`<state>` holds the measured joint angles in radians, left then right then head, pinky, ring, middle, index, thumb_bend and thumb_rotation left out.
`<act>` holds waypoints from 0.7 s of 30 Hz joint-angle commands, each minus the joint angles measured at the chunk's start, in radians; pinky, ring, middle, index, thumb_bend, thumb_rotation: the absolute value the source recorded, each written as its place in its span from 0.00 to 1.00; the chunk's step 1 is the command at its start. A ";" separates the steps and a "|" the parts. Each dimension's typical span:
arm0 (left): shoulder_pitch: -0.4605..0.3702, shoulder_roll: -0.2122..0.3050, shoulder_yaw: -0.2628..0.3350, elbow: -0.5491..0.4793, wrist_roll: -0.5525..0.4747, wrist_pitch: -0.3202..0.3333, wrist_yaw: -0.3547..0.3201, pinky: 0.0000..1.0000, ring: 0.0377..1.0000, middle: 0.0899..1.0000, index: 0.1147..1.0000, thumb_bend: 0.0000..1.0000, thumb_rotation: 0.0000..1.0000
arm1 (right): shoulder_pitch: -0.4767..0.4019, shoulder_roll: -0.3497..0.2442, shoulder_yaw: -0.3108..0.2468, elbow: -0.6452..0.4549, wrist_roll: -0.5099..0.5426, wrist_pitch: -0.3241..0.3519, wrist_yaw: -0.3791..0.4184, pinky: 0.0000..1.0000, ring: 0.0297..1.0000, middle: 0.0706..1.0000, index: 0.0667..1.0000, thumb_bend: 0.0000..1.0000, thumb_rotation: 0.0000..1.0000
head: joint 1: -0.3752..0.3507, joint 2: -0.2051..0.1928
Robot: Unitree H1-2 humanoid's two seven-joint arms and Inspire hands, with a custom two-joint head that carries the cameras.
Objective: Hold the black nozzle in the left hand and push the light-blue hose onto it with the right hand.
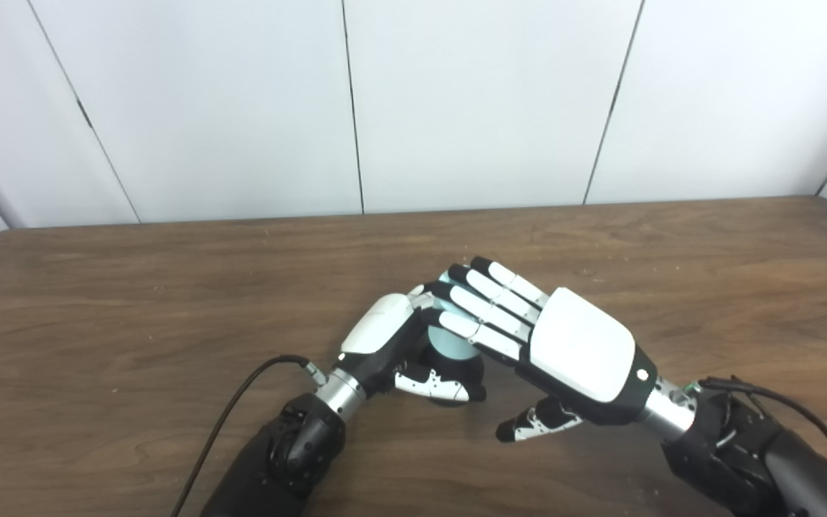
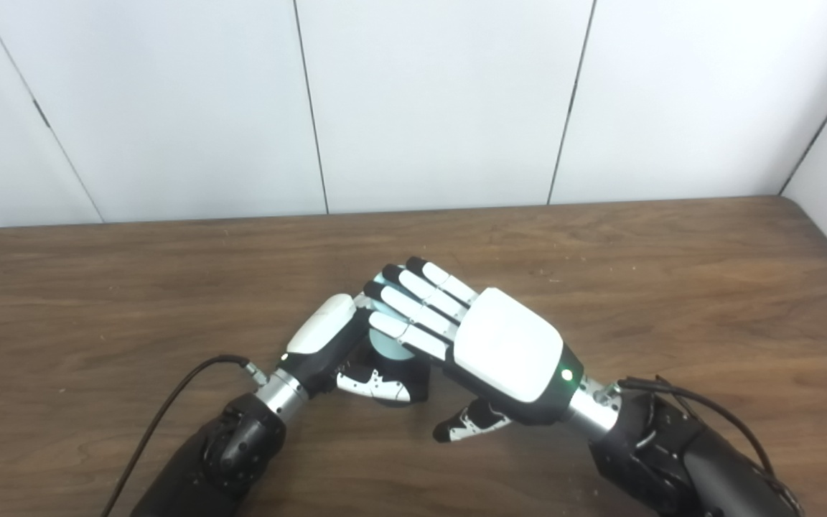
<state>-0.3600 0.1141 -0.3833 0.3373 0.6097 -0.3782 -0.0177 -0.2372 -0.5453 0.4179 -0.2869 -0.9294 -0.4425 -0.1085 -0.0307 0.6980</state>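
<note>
1. My left hand [image 1: 392,337] is curled round the black nozzle [image 1: 456,373], thumb across its front; only a dark rounded bit of it shows below my palm, low over the table [image 1: 133,301]
2. My right hand [image 1: 571,345] lies palm-down with its fingers [image 1: 489,305] stretched flat and together, not wrapped round anything; its thumb hangs free underneath
3. Those fingers rest on top of the light-blue hose [image 1: 449,341], of which I see only a pale round end between my two hands, sitting right above the nozzle
4. So the hose lies directly under my right fingertips and against my left hand; both hands touch or nearly touch there, neither nearer than the other
5. From the round face turned up at me, I judge the hose's axis runs roughly up and down, in line with the nozzle below, so the push should go down along that line
6. How far the hose is already seated I cannot tell; the joint is hidden by my fingers
</note>
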 commanded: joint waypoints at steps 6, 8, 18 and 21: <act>0.287 -0.009 -0.044 0.151 -0.055 -0.033 0.013 1.00 0.90 0.77 0.68 0.83 0.52 | -0.041 -0.090 0.086 0.012 -0.005 -0.027 0.115 1.00 1.00 1.00 0.96 0.67 0.19 | -0.002 0.004; 0.286 -0.010 -0.044 0.151 -0.054 -0.034 0.014 1.00 0.90 0.77 0.68 0.83 0.52 | -0.062 -0.092 0.105 0.016 0.019 -0.027 0.138 1.00 1.00 1.00 0.97 0.67 0.20 | -0.002 0.004; 0.286 -0.014 -0.046 0.149 -0.049 -0.030 0.016 1.00 0.90 0.77 0.68 0.83 0.52 | -0.129 -0.090 0.158 0.029 0.098 -0.027 0.210 0.95 1.00 1.00 0.94 0.64 0.25 | 0.002 0.005; 0.285 -0.015 -0.047 0.149 -0.048 -0.029 0.016 1.00 0.90 0.77 0.68 0.83 0.52 | -0.137 -0.093 0.165 0.037 0.101 -0.027 0.213 0.95 0.99 0.99 0.94 0.62 0.27 | 0.002 0.005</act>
<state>-0.3582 0.1138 -0.3821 0.3346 0.6097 -0.3779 -0.0179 -0.3615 -0.5861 0.5256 -0.2762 -0.8352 -0.4410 -0.0292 -0.0276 0.7026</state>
